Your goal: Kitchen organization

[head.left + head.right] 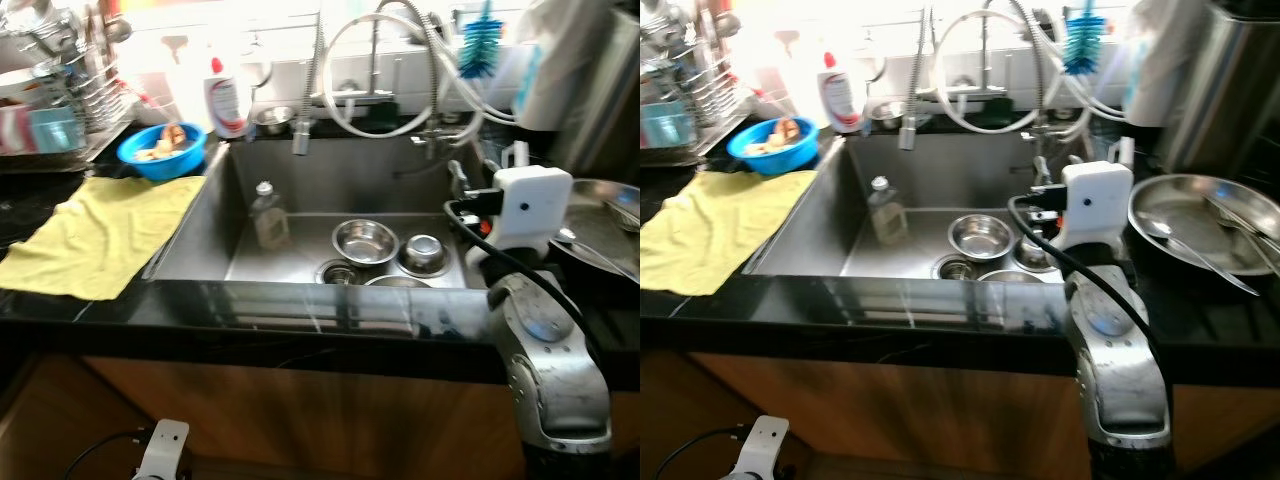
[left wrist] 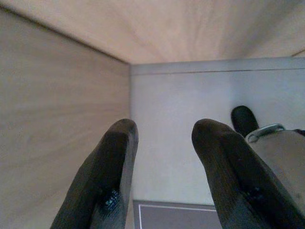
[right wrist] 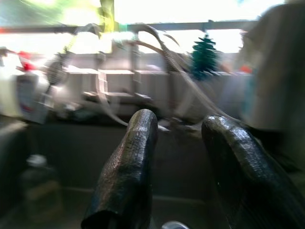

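A steel sink (image 1: 340, 175) is sunk into the black counter. On its floor sit two steel bowls (image 1: 365, 240) (image 1: 425, 253), with the rim of a third (image 1: 397, 283) at the near wall. A small glass bottle (image 1: 268, 215) stands upright at the sink's left side. My right arm's white wrist (image 1: 525, 205) hovers over the sink's right edge. In the right wrist view my right gripper (image 3: 178, 129) is open and empty, pointing toward the faucet. My left gripper (image 2: 164, 131) hangs low by the wooden cabinet front, open with nothing in it.
A yellow cloth (image 1: 105, 235) lies on the counter at left, with a blue bowl (image 1: 162, 150) and a dish soap bottle (image 1: 226, 100) behind it. A dish rack (image 1: 60, 100) stands far left. At right, a steel pan (image 1: 1200, 215) holds spoons. The faucet's spray head (image 1: 303, 130) hangs over the sink.
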Controlling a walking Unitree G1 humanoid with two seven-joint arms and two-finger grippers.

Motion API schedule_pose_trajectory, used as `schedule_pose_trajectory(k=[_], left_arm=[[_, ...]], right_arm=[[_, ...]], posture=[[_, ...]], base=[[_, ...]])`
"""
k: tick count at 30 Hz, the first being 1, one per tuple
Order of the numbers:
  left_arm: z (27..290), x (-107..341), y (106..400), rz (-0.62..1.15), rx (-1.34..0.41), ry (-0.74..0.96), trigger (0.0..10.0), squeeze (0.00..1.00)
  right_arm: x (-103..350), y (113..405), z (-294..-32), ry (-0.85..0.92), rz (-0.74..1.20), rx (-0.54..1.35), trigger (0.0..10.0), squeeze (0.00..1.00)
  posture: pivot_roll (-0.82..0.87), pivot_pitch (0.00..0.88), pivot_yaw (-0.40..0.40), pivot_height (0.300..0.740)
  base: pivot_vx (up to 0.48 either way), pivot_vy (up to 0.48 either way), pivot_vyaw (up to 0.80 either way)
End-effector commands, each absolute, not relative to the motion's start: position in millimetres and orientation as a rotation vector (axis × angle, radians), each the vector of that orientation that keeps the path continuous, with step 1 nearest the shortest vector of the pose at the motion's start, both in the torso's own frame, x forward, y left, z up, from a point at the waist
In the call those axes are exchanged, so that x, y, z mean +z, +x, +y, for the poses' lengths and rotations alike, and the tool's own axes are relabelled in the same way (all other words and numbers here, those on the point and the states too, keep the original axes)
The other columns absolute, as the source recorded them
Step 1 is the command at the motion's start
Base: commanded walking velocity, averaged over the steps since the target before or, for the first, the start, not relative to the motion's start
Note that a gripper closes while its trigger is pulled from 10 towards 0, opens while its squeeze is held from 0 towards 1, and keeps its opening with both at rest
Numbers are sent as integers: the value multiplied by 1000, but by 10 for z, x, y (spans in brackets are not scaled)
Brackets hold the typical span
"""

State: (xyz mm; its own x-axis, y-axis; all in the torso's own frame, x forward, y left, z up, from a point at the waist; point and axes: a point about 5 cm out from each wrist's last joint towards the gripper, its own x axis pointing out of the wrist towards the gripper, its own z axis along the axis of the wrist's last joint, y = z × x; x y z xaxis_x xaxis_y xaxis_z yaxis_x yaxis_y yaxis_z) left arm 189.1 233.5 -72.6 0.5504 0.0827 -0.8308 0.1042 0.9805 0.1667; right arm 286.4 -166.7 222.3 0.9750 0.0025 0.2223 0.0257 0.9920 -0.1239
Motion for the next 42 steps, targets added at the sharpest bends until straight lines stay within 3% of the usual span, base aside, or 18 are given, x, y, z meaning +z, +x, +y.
schedule_pose_trajectory(k=[1, 14, 25, 31, 42], left_arm=[[2349, -720, 1894, 987, -15, 217, 10000, 0], [2341, -729, 1882, 993, -20, 217, 10000, 0], [2332, -735, 1876, 996, -26, 219, 10000, 0], [2321, -727, 1894, 989, -50, 253, 10000, 0], [2311, -729, 1897, 990, -41, 247, 10000, 0]], right_arm=[[2252, 2864, -1650, -126, -228, -11, 10000, 0], [2237, 2821, -1680, -111, -228, -42, 10000, 0], [2226, 2811, -1712, -113, -220, -60, 10000, 0], [2255, 2802, -1714, -121, -241, -65, 10000, 0], [2261, 2803, -1679, -119, -245, -56, 10000, 0]], posture=[[-210, 0, 108, 740], [-210, 0, 106, 740], [-210, 0, 106, 740], [-214, 0, 106, 740], [-215, 0, 105, 740]], base=[[0, 0, -644], [0, 0, -99], [0, 0, -744], [0, 0, 0], [0, -316, 0]])
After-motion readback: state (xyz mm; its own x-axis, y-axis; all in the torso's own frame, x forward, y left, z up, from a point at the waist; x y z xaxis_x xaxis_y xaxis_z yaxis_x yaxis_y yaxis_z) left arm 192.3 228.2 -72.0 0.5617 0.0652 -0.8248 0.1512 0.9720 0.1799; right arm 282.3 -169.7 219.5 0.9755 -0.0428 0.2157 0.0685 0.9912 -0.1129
